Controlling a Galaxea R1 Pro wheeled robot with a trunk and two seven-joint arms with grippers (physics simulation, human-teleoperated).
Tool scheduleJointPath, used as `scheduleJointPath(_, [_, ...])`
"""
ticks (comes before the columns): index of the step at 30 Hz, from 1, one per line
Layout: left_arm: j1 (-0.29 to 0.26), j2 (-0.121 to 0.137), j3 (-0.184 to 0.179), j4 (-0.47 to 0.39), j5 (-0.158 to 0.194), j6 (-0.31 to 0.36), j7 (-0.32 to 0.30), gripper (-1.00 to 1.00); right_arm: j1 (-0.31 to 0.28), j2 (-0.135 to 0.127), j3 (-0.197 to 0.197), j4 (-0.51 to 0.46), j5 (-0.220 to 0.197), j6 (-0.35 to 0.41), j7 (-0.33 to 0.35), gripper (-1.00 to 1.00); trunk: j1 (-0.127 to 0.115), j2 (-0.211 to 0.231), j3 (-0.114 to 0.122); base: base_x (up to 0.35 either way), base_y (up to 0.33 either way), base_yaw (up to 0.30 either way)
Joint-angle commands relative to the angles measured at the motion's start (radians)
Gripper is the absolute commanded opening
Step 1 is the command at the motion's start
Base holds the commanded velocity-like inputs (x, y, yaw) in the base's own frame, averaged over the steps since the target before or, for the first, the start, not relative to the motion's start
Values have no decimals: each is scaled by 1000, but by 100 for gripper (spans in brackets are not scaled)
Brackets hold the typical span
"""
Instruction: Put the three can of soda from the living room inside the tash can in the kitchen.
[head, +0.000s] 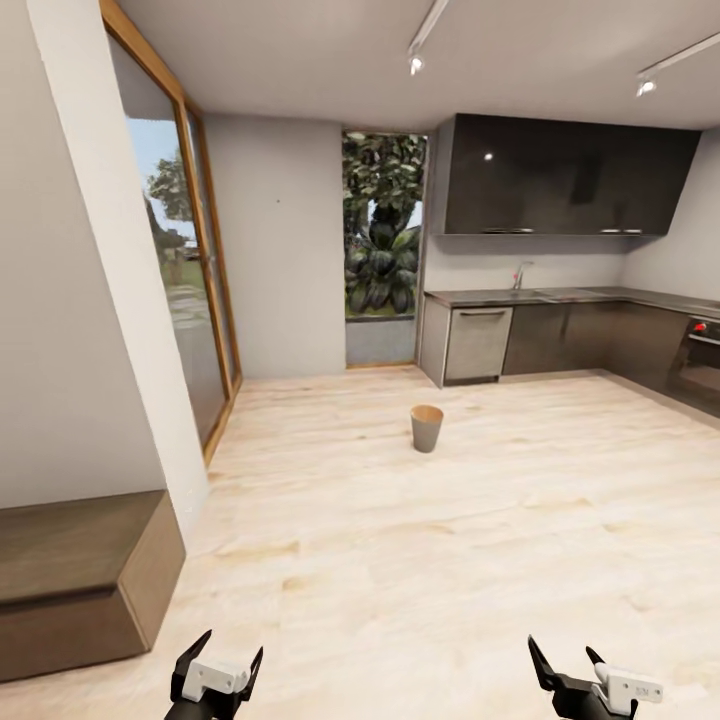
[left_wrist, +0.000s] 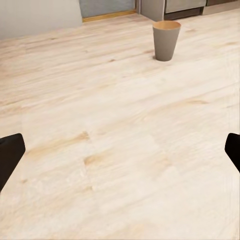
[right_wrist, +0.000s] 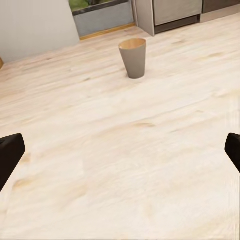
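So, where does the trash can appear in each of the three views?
Head view: trash can stands mid-floor, centre of picture.
Left wrist view: trash can near the top, right of centre.
Right wrist view: trash can near the top, centre.
Shared landmark: the grey cabinets behind it.

text: none legible | labels: none | numbers: none | signs: none

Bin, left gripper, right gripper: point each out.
Bin (head: 427, 430), head view, grey outer wall.
Left gripper (head: 217, 668), head view, between its fingertips.
Right gripper (head: 566, 655), head view, between its fingertips.
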Motion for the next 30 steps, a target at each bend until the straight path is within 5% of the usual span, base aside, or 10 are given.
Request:
scheduleJointPath(1, [0,0,0,0,0,0,0,100,0,0,0,0,0,0,0,100,0,0,0,325,0,0])
scheduleJointPath(30, [0,0,-1,1,-1,0,2,100,-1,0,3,0,0,2,0,100,0,0,0,320,-36,0])
